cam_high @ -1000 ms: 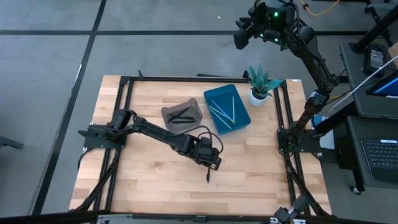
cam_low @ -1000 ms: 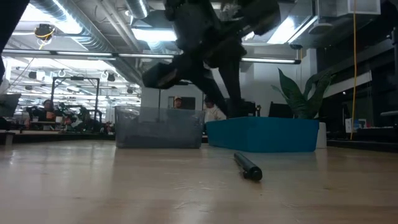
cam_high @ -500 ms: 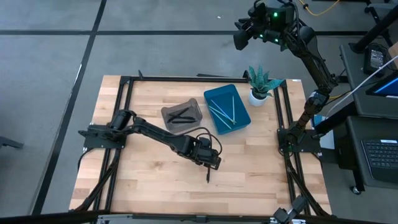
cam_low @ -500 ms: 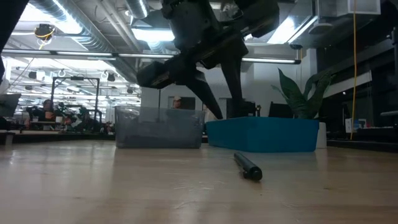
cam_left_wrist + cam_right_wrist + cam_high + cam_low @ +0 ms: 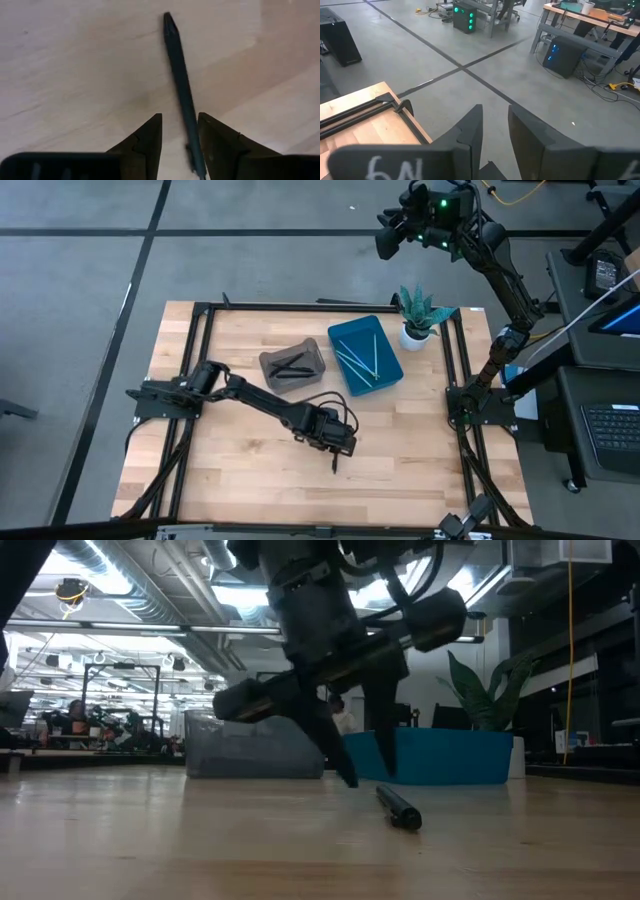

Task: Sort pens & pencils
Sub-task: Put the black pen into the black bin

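A black pen (image 5: 335, 458) lies flat on the wooden table, alone near the front middle. My left gripper (image 5: 343, 442) hangs just above it, pointing steeply down and open. In the left wrist view the pen (image 5: 181, 90) runs out from between the two fingers, closer to one finger (image 5: 216, 137) than to the other. The low view shows the fingertips (image 5: 350, 778) a little above the table, behind the pen (image 5: 398, 808). My right gripper (image 5: 495, 125) is open with nothing in it, held high beyond the table's far right corner (image 5: 392, 235).
A grey tray (image 5: 293, 365) holding black sticks and a blue tray (image 5: 365, 355) holding light blue sticks stand side by side at the far middle. A green spiky plant in a white pot (image 5: 418, 318) stands at the blue tray's right. Bare wood surrounds the pen.
My left gripper has sunk toward the black pen, rolled a little about its own axis, and its fingers have spread wider. The pen has stayed where it was.
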Robot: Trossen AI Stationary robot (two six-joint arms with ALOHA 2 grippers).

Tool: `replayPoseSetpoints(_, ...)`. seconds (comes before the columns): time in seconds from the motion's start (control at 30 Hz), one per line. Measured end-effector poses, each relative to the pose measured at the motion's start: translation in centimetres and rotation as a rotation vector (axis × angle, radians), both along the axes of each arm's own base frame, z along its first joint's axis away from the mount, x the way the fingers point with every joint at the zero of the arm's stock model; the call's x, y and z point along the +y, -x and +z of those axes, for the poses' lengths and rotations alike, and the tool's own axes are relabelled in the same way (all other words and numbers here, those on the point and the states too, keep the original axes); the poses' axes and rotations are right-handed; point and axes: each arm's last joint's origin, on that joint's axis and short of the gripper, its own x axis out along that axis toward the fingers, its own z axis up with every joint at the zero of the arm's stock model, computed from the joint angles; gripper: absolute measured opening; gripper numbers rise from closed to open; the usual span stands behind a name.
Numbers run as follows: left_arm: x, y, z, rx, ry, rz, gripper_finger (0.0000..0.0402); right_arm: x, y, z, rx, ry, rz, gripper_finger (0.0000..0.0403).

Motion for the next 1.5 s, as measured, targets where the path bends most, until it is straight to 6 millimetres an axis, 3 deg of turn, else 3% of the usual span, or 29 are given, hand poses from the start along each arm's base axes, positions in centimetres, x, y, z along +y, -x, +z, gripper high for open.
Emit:
replayPoseSetpoints(0.37,0.3,-0.8,0.2,-0.083,-0.008,0.02,0.0115,0.0,0.0,0.0,-0.005,-0.001,0.0,0.0094)
replayPoseSetpoints(0.77,0.5,-0.6,0.0,-0.051,-0.03,0.027,0.0115,0.1,-0.1,0.0,-0.01,-0.007,0.025,0.0094)
replayPoseSetpoints(1.1,0.1,-1.4,-3.1,-0.013,0.045,-0.003,0.0115,0.0,-0.1,0.1,-0.011,-0.003,0.025,0.0094)
replayPoseSetpoints(1.5,0.0,-1.2,-3.4,0.013,0.052,-0.017,0.0101,0.0,-0.1,0.4,-0.034,0.021,0.027,0.0094)
